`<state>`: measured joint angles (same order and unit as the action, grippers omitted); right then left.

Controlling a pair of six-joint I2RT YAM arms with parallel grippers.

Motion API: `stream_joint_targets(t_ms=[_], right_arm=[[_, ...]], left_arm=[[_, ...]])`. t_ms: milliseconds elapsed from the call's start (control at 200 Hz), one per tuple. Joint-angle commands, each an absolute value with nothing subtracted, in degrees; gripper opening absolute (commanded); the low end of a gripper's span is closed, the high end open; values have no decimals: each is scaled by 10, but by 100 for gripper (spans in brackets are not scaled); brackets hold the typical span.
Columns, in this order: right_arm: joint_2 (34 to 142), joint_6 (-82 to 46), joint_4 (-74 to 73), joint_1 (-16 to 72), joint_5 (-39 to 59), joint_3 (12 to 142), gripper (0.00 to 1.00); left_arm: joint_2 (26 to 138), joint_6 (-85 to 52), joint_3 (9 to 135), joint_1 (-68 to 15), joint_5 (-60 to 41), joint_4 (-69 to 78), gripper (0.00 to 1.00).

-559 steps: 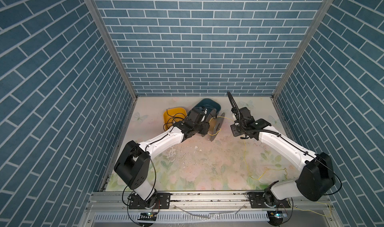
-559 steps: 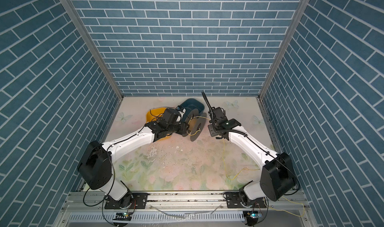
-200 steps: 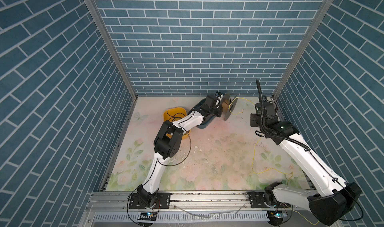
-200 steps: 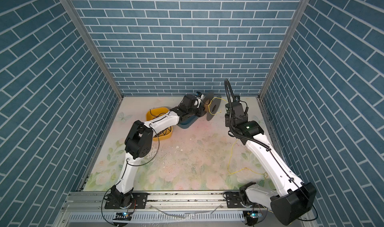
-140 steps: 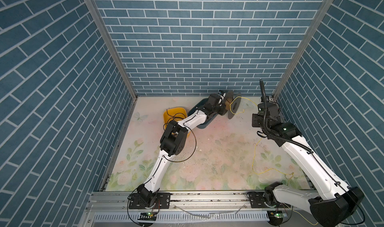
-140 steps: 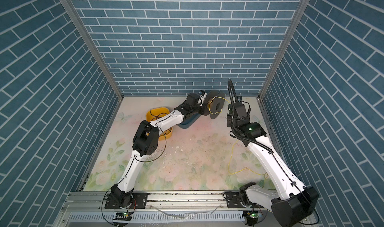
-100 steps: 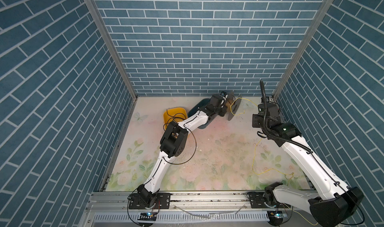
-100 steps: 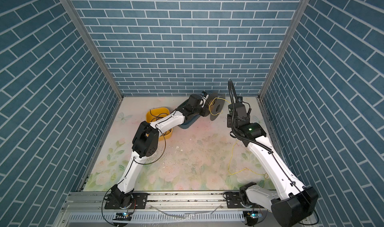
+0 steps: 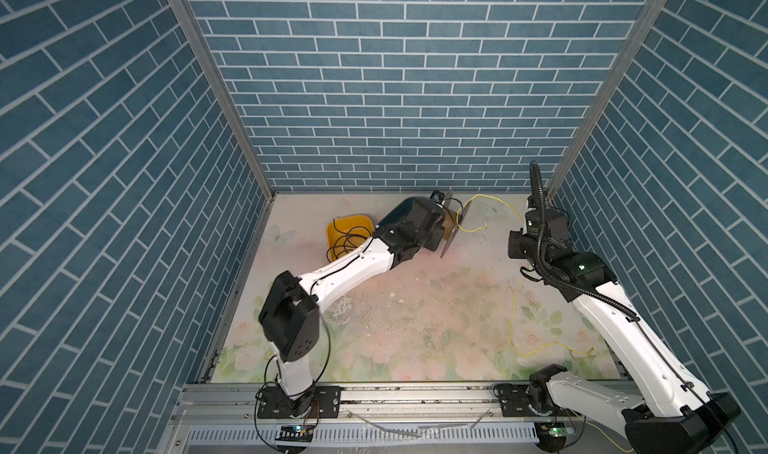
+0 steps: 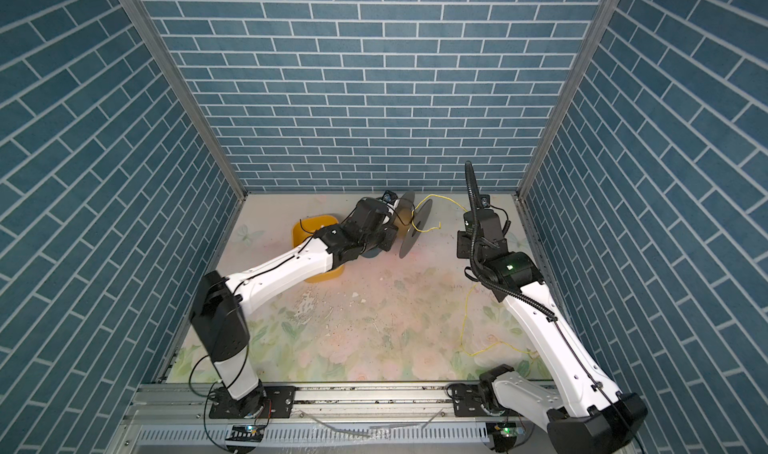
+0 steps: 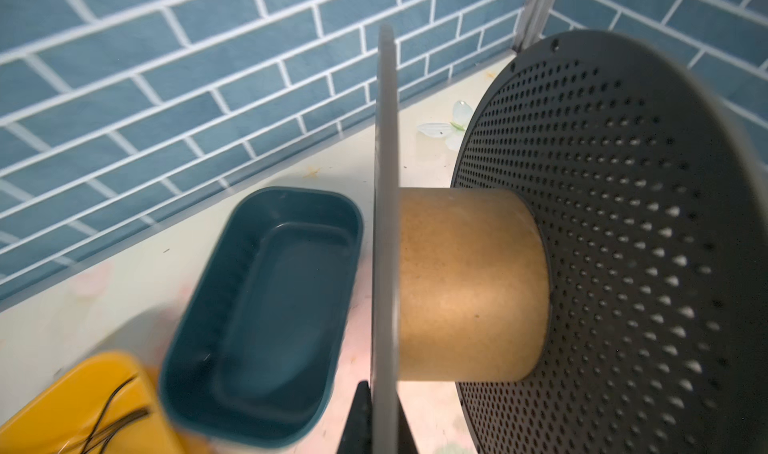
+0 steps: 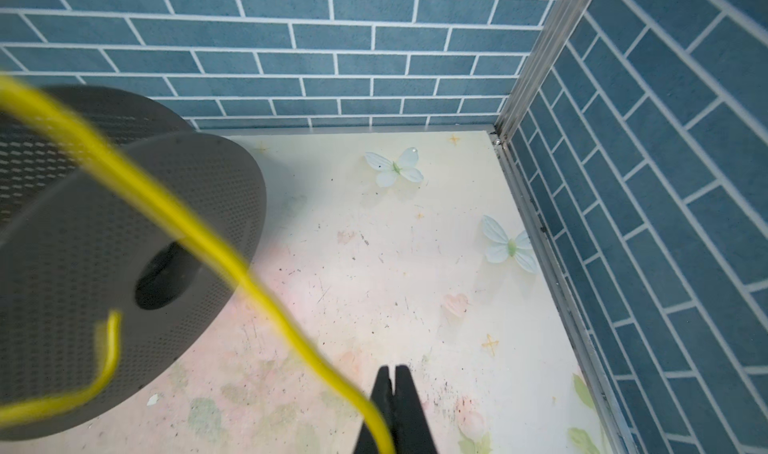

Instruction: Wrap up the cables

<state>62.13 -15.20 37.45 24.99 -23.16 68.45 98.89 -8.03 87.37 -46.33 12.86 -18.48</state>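
A spool with a cardboard core point(image 11: 469, 281) and grey perforated flanges point(image 9: 455, 227) point(image 10: 413, 227) is held tilted near the back wall. My left gripper point(image 11: 382, 389) is shut on the edge of the nearer flange. The yellow cable point(image 9: 490, 196) point(image 10: 442, 197) arches from the spool over to my right arm, and more of it trails down across the table point(image 9: 513, 323) point(image 10: 464, 319). In the right wrist view the cable point(image 12: 199, 232) runs down to the base of my right gripper point(image 12: 394, 373), which is shut on it. A hooked loose end point(image 12: 110, 348) hangs in front of the flange.
An empty dark teal tray point(image 11: 266, 306) lies beside the spool. A yellow tray point(image 9: 347, 232) point(image 11: 83, 406) next to it holds thin black wires point(image 9: 345, 242). The back wall stands close to both grippers, the right corner post point(image 12: 536, 57) only to the right one.
My left jaws have closed onto the spool's flange. The left arm's elbow has swung down toward the front left. Spool and right arm have risen in the last few seconds.
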Motion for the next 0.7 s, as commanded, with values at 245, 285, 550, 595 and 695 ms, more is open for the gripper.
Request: stream_joint_targets(t_ms=[245,285,550,595,695], right_arm=[[634,-156,401,249,-60,705,0],[636,-156,400,249,-45,706,0],[659,-134,407,298,-5,722,0],[663,-137,408,306,-5,726,0],[670,-157,397,314,20,728,0]], left_arm=[[802,-177,708,-476,202,-229,0],[789,-190,693,-476,205,-235,0],[722,-256,617,-482,233,-266,0],[719,-263,609,-482,238,-268,0],[719,-275,591,-482,246,-263,0]])
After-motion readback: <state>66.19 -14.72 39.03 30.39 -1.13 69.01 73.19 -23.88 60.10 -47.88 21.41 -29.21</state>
